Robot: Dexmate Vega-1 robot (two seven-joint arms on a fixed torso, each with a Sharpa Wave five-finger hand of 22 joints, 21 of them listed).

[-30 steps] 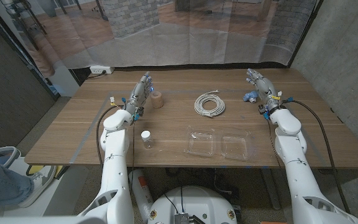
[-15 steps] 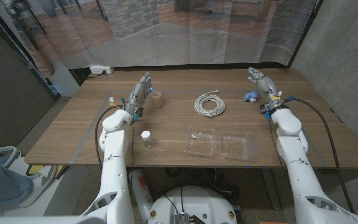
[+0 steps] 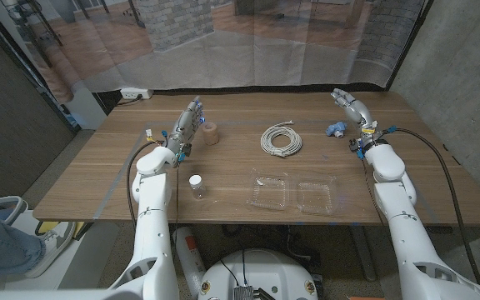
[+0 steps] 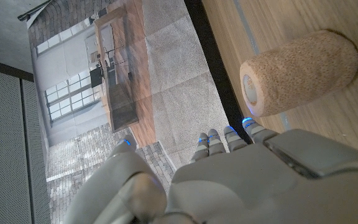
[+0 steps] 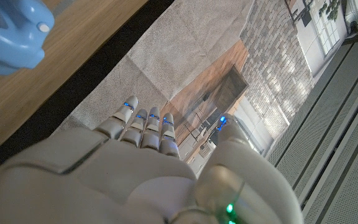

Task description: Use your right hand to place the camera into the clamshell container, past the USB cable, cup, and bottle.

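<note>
Against the frame from a second ago, we see the right hand turned slightly in place: its fingers stay raised behind the small blue object, apart from it. The camera itself has not moved, nor has anything else on the bench. The left hand has kept its place.

The right arm reaches forward along the bench's right side, its hand raised near the far edge with fingers extended and together, holding nothing. In the right wrist view the fingers point out past the bench edge toward the curtain, and the camera shows blue at the corner of that picture, cut off by the frame. The left hand stands stretched out beside the cup, fingers straight, released and empty; in the left wrist view the cork-textured cup lies just off its fingertips, not touching.

The camera rests on the bench at the far right, well apart from the clamshell container, which lies opened out near the front edge. The USB cable is coiled between them toward the middle, and the bottle stands near the front left. The camera's detail is too small for us to make out in the head view.
</note>
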